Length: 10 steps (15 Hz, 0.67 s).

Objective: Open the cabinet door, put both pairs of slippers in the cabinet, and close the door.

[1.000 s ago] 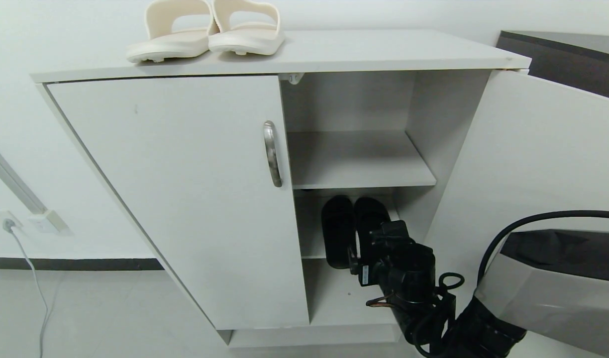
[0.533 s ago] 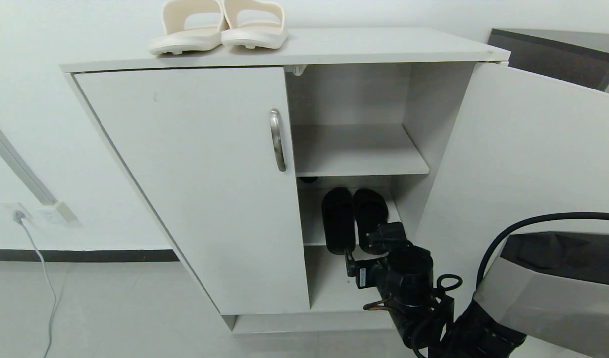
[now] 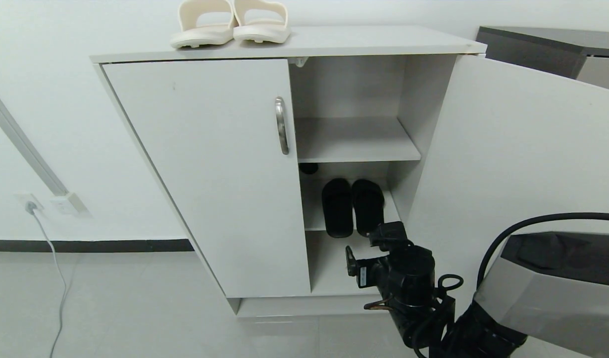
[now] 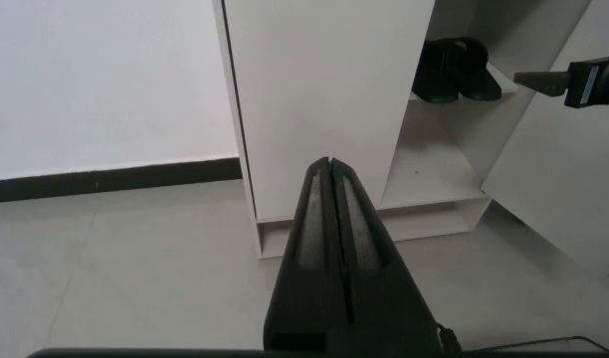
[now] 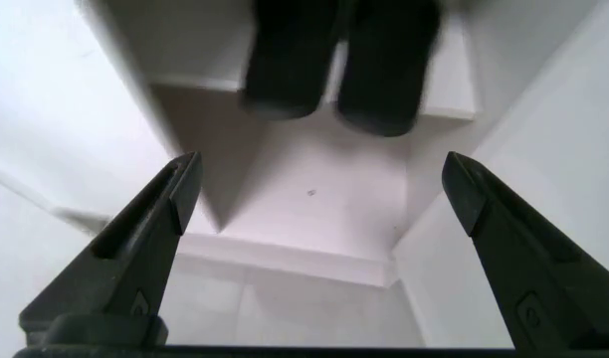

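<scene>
One pair, the black slippers (image 3: 353, 206), lay on the shelf (image 3: 312, 209) just ahead of my right gripper (image 5: 319, 169), which gaped wide and held nothing. Cream slippers (image 3: 231, 22) sat high above it atop the cabinet (image 3: 384, 37); reaching up, I risked clipping the open door (image 3: 508, 164) beside it or nudging them off.

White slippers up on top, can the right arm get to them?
Probably yes. The white slippers sit in the open on the cabinet top, nothing over them. The right gripper hangs low by the bottom shelf, open, so it must rise first.
</scene>
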### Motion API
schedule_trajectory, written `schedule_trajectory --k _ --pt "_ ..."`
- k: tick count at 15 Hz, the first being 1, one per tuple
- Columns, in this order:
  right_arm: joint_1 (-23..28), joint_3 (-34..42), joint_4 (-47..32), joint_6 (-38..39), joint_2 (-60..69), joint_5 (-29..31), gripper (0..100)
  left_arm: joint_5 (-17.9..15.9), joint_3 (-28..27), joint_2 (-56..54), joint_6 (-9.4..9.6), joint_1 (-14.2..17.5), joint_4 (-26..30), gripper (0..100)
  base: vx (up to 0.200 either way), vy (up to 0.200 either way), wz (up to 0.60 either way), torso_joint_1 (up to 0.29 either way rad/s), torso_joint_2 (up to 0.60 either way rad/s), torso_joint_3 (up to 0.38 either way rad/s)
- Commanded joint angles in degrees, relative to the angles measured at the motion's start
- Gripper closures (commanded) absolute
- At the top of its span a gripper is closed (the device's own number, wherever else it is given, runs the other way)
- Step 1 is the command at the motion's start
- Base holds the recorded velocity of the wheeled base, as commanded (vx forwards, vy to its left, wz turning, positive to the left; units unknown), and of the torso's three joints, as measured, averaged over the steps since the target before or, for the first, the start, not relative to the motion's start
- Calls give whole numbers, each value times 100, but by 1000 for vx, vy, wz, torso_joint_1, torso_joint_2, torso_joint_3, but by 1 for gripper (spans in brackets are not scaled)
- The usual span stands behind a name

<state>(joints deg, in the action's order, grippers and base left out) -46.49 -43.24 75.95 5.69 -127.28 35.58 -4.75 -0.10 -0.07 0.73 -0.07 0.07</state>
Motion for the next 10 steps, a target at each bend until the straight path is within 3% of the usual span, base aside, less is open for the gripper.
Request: schedule_trajectory --k 1,7,10 --pt "0 35 8 2 -25 1 0 1 1 7 6 -1 1 100 0 0 0 0 0 0" --pt "18 70 43 2 -69 -16 0 -8 1 7 15 -1 1 100 0 0 0 0 0 0" --pt "18 61 43 2 -77 -16 0 1 1 7 15 -1 1 100 0 0 0 5 1 116"
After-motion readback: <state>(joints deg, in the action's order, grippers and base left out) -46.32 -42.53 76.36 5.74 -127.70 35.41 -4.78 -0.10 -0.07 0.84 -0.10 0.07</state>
